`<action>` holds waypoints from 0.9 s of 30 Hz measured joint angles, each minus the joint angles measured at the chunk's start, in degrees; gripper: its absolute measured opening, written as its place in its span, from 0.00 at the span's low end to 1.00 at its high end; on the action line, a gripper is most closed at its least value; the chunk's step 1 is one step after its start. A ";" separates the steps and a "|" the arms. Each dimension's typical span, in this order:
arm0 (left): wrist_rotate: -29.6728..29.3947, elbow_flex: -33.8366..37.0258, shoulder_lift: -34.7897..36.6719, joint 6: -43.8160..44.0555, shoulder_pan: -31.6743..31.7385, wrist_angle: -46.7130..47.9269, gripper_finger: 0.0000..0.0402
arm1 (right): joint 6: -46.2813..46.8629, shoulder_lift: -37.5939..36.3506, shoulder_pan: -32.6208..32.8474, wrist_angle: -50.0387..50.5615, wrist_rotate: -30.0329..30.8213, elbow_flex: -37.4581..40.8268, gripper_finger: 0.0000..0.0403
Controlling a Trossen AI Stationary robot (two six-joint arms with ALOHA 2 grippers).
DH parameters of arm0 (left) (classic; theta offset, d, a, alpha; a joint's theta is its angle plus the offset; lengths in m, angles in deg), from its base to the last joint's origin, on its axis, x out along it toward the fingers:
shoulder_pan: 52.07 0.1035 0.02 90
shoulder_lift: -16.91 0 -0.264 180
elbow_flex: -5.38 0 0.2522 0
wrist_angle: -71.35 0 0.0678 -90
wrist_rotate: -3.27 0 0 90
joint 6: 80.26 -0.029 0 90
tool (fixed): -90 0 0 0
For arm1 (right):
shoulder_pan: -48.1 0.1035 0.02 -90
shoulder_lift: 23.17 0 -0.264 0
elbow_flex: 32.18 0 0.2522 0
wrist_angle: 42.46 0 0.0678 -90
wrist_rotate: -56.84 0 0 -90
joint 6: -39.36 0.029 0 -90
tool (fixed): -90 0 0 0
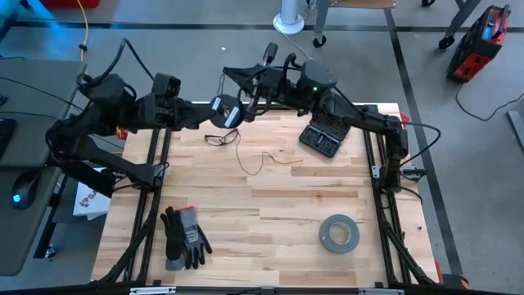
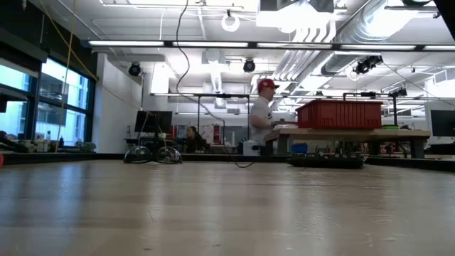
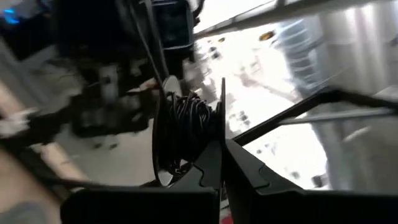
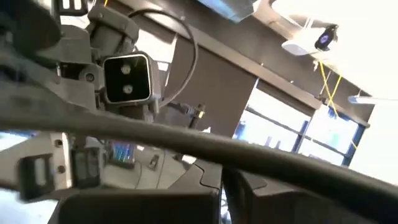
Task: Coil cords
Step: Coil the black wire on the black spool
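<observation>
The small round black spool hangs above the table's far part, with dark cord wound on its core. My left gripper is shut on it. The rest of the thin dark cord lies in loose loops on the wood, trails toward the middle, and one strand climbs off the table out of the low view's top. My right gripper, fingers shut, is raised just beyond the spool, toward the far edge. My left gripper pinches one flange of the spool at its rim between its two fingers. The fingers come about level from the table's left. The spool is lifted clear of the table, and its round face shows in the high view. My right gripper is shut; whether the cord runs between its fingers I cannot tell.
A black case of bits lies at the far right. The grey tape roll and a pair of gloves lie near the front edge. A yellow cable hangs beyond the table's far left. People are in the room behind.
</observation>
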 joint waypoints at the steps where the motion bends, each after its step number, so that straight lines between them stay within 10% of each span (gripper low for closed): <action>1: 0.02 0.00 0.35 -1.31 0.00 1.97 0.00 | -0.50 -0.16 -0.07 0.88 -0.06 0.00 0.00; 14: -16.60 0.00 1.87 -42.84 -0.45 21.28 0.00 | 0.02 -1.50 0.11 11.79 -0.25 0.00 0.00; 20: -30.29 0.00 1.85 -70.93 -2.67 18.18 0.00 | 2.57 -2.65 0.88 15.83 2.92 0.00 0.00; 27: -31.06 0.00 1.63 -89.74 -7.06 13.56 0.01 | 7.76 -4.31 1.44 19.29 4.90 0.02 0.00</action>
